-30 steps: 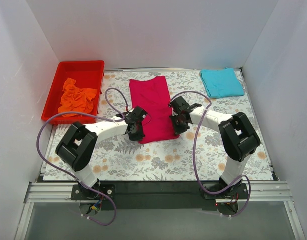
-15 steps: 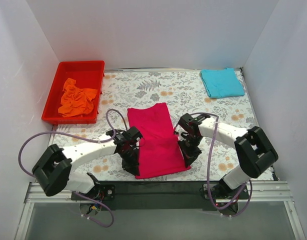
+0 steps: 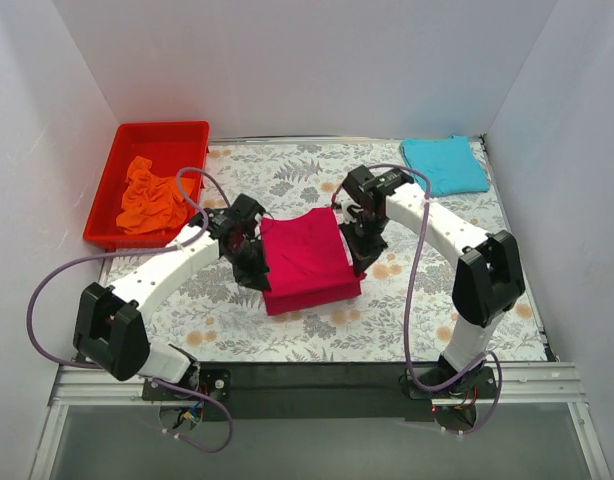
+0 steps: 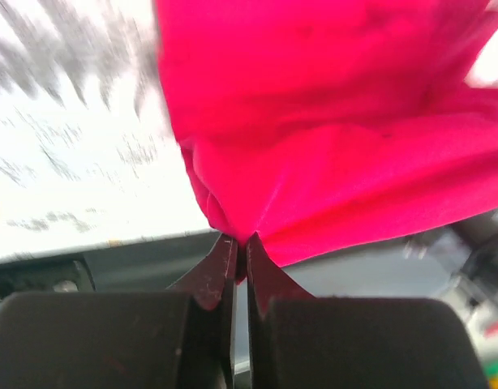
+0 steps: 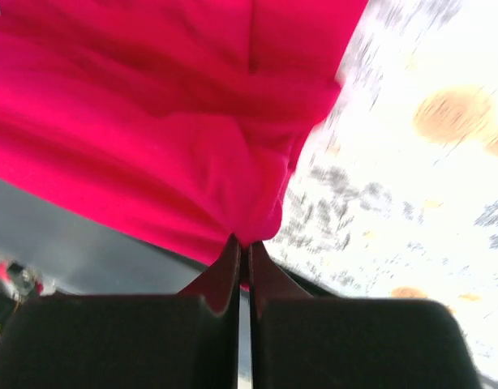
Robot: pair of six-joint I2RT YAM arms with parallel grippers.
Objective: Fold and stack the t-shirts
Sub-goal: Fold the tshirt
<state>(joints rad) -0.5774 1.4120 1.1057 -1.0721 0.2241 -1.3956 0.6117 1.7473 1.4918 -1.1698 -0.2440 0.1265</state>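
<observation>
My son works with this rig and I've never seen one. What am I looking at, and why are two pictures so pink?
Two robot arms are bolted at the near edge of a table. The wide picture comes from a camera above and behind them. The pink ones come from cameras on each wrist, looking along its fingers. The left gripper and right gripper are each shut on a side of the crimson-pink t-shirt. A turquoise t-shirt lies folded far right; an orange t-shirt sits crumpled in a red bin.

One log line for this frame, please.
phase: mid-fold | left gripper: shut on crimson-pink t-shirt | right gripper: shut on same shirt | turquoise t-shirt: folded, far right | orange t-shirt: crumpled in red bin
</observation>
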